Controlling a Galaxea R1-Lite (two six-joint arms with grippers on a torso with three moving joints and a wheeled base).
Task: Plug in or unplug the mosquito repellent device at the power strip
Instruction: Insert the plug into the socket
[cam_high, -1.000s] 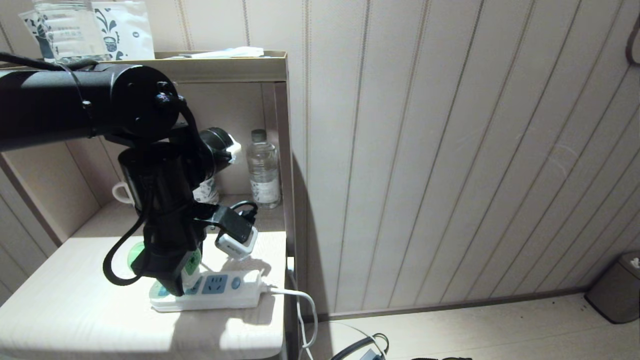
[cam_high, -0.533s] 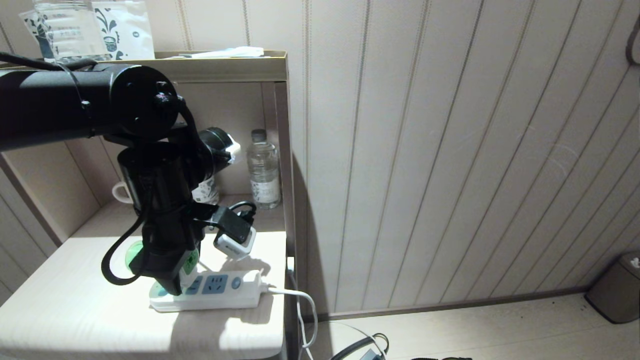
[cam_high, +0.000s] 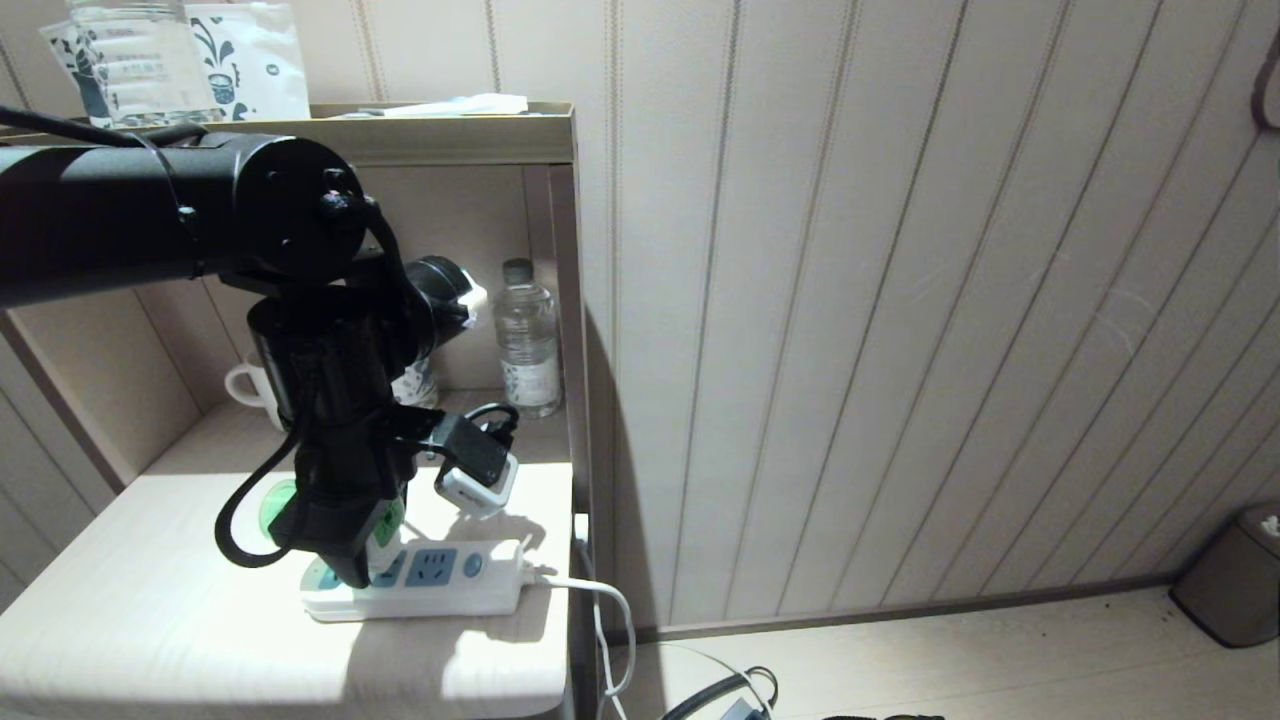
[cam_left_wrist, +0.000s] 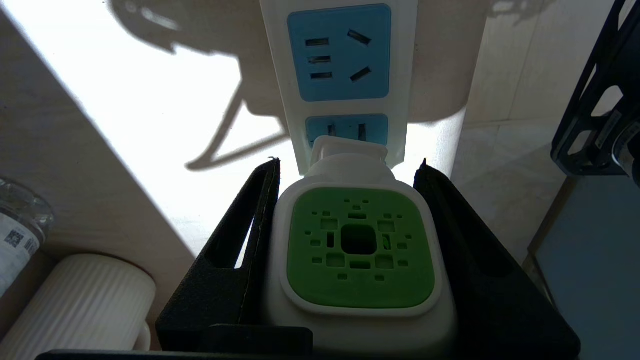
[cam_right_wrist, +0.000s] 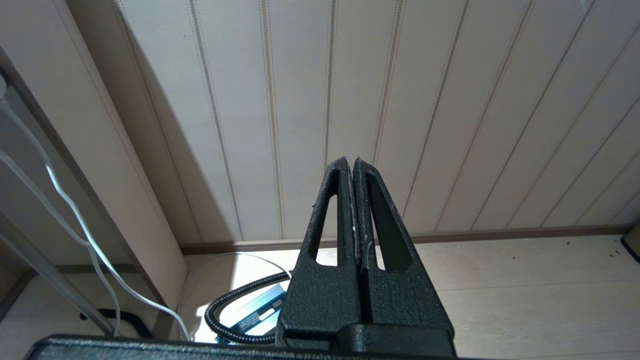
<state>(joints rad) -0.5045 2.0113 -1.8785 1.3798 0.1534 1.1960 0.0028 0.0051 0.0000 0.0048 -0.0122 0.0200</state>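
The left gripper holds the mosquito repellent device on the power strip. A white mug stands nearby. The right gripper is pinched together, empty.

I count 1 repellent device, 1 power strip w/ 2 free sockets visible, 1 mug, 2 water bottles on shelf, 1 bin.
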